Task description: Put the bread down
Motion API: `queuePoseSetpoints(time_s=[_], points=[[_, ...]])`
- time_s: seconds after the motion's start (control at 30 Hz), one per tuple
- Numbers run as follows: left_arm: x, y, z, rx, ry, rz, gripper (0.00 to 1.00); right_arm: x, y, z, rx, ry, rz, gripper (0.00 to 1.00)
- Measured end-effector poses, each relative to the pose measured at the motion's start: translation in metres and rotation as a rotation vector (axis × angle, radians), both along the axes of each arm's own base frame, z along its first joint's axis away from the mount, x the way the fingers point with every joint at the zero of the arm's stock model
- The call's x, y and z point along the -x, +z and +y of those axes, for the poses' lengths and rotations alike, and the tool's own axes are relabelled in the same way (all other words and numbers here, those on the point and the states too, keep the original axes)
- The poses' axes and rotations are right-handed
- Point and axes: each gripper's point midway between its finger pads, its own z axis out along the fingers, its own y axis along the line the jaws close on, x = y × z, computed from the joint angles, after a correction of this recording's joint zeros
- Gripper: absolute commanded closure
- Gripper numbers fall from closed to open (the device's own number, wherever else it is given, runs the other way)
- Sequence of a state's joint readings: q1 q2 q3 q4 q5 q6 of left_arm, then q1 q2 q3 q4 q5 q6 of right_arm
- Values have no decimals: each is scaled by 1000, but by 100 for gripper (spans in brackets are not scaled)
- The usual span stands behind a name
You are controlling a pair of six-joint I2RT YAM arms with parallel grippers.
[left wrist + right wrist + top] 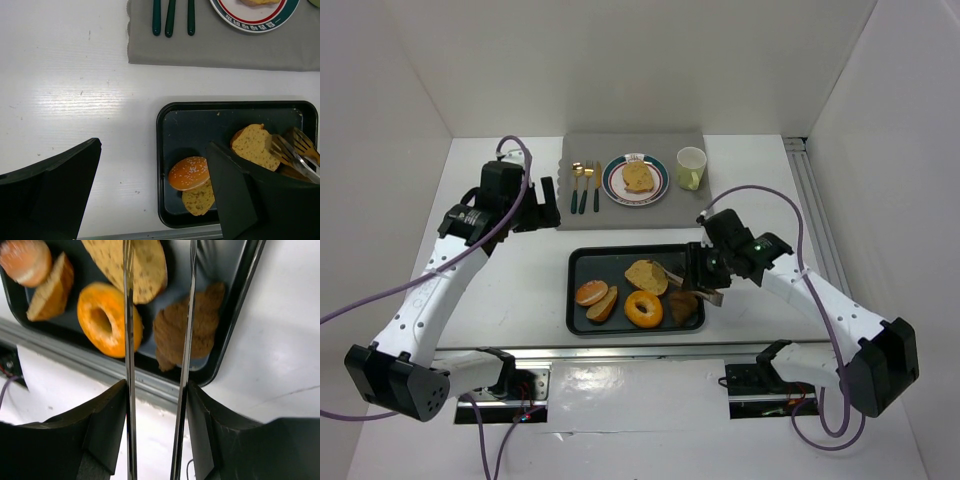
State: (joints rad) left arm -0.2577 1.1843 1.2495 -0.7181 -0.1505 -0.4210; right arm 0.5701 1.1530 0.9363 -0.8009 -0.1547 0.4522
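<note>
A black tray point(572, 300) holds several breads: a seeded bun point(591, 292), a small slice point(604, 304), a ring-shaped bagel point(643, 308), a brown pastry point(684, 306) and a large bread slice point(646, 275). My right gripper point(705, 270) is shut on metal tongs point(678, 278), whose arms point(129, 340) stay spread. One arm crosses the large slice point(147, 265); the other runs over the pastry point(200, 330). The tong heads point(295, 150) sit by the slice's right end point(255, 147). My left gripper point(545, 205) is open and empty above the table, left of the tray.
A grey placemat point(582, 150) at the back holds cutlery point(585, 185), a plate point(610, 182) with a bread slice point(638, 177) and a pale cup point(691, 168). White walls stand on three sides. A metal rail point(620, 352) runs along the near edge.
</note>
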Motion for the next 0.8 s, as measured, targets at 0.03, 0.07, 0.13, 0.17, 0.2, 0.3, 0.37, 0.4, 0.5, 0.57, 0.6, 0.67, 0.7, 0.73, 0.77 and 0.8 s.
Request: queuePoseSetpoints(time_s=[0.03,0.07,0.13,0.17,0.2,0.3,0.37,0.4,0.5,0.57,0.6,0.67,0.7,0.73,0.77,0.8], points=[[0,0,0,1,-1,0,2,5,-4,-1,-1,6,19,44],[0,0,-1,3,-3,0,2,11,-9,-2,-1,12,41,44],[0,0,-1,5,-5,1,2,19,-14,-2,-7,27,67,44],[0,0,-1,5,-5,1,2,22,-16,-2,-12,35,76,44],[0,0,-2,6,-7,2,2,26,-18,-2,-17,42,87,44],[0,-2,-3,10,-13,8,2,33,-23,-1,-27,68,113,48],[0,-3,-4,12,-16,12,2,36,-23,1,-39,87,123,51],[0,-3,-4,13,-17,12,2,37,-22,2,-46,95,124,57],[0,-3,-5,15,-19,14,2,38,-19,5,-57,119,122,70],[0,-3,-5,15,-19,13,2,35,-13,6,-58,129,105,83],[0,-3,-5,15,-19,13,2,33,-8,6,-59,132,96,87],[0,-3,-5,15,-19,13,2,27,3,8,-60,137,71,94],[0,-3,-5,15,-19,13,2,24,9,9,-59,137,56,94],[0,-3,-5,15,-19,13,2,20,16,10,-61,138,38,96],[0,-3,-5,15,-19,13,2,17,22,11,-61,138,24,96],[0,-3,-5,15,-19,13,2,14,28,11,-60,137,9,100]])
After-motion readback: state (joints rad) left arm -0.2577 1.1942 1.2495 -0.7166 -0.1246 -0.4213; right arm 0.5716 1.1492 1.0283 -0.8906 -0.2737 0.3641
